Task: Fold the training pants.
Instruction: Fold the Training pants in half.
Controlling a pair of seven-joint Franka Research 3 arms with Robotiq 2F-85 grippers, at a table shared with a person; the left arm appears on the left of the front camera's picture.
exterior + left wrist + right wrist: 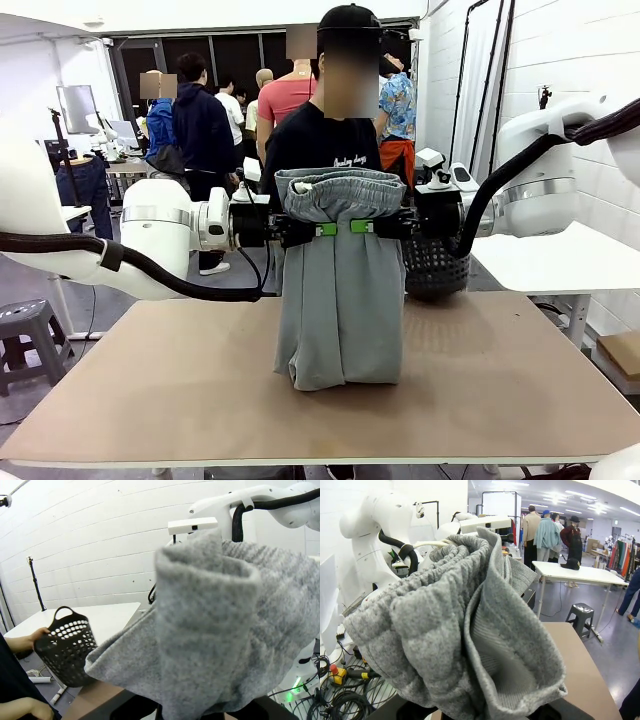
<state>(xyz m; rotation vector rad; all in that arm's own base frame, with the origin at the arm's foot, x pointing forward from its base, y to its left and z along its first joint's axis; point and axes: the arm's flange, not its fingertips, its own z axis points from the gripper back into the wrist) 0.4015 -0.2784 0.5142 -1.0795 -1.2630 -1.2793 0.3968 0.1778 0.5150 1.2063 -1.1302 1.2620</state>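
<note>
The light grey training pants (340, 285) hang upright above the brown table (500, 390), gathered waistband on top and lower end hanging straight and smooth. My left gripper (325, 229) pinches them from the left, just below the waistband, shut on the cloth. From the right, my right gripper (362, 227) is shut on the same band of cloth, its green pads close to the left ones. In the left wrist view the grey cloth (220, 640) covers the fingers. In the right wrist view the waistband (455, 630) hides the fingers too.
A person in a black shirt (320, 145) stands right behind the pants at the far edge. A black mesh basket (435, 265) sits at the table's far right; a hand (37, 636) holds it (67, 652). A white table (560, 255) stands to the right.
</note>
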